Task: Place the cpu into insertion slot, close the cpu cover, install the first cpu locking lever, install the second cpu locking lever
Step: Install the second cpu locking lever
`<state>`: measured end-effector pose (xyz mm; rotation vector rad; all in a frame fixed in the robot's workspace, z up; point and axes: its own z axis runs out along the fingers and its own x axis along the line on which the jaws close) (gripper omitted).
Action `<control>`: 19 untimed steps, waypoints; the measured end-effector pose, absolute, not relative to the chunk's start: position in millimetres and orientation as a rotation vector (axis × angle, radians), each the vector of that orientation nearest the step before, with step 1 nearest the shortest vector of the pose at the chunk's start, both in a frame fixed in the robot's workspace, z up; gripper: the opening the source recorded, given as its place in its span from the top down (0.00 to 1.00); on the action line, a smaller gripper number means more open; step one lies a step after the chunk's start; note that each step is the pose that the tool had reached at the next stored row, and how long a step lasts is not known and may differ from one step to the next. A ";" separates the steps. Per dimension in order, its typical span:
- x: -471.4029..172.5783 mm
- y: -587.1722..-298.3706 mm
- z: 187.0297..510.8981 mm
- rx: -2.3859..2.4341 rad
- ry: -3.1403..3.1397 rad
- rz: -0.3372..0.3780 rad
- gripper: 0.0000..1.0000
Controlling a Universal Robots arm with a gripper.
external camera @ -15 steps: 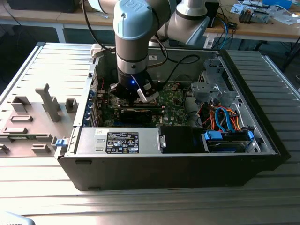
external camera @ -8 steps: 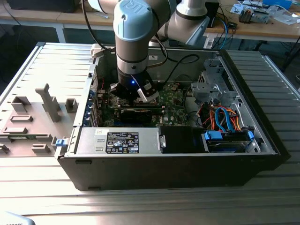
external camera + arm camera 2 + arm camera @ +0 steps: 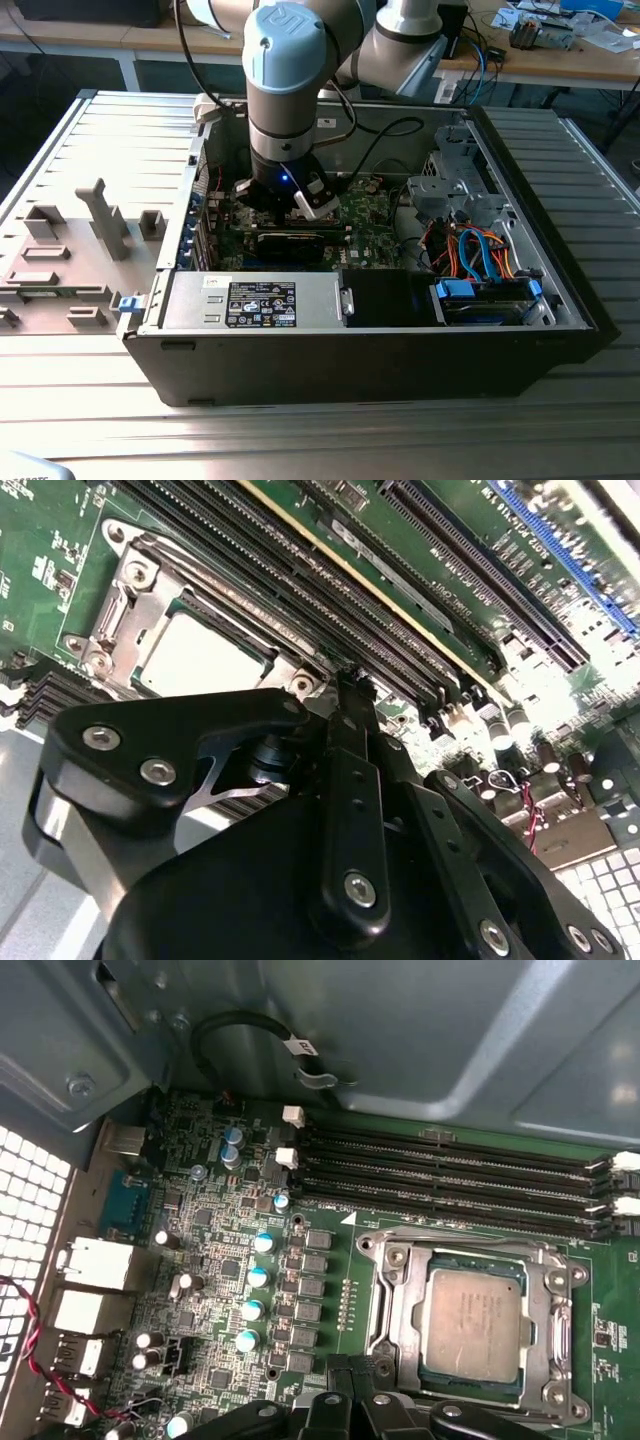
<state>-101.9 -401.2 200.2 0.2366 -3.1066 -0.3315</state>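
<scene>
Nearest in the first wrist view, the hand (image 3: 350, 1380) is seen with its fingertips closed together, gripping nothing. Just beyond them the cpu (image 3: 472, 1325) lies seated in the insertion slot (image 3: 393, 1305), framed by the cpu cover (image 3: 552, 1335).

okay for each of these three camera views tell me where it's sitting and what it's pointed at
Exterior view: off the arm, above the open computer case, facing the arm's wrist reaching inside.
Second wrist view: on the wrist, looking past the gripper across the green board to the cpu.
First wrist view: on the wrist, facing the board; gripper at the edge.
Both wrist views share the cpu under the cpu cover.
</scene>
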 end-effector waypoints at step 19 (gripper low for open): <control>-76.0 -400.8 207.1 0.252 -3.096 -0.289 0.89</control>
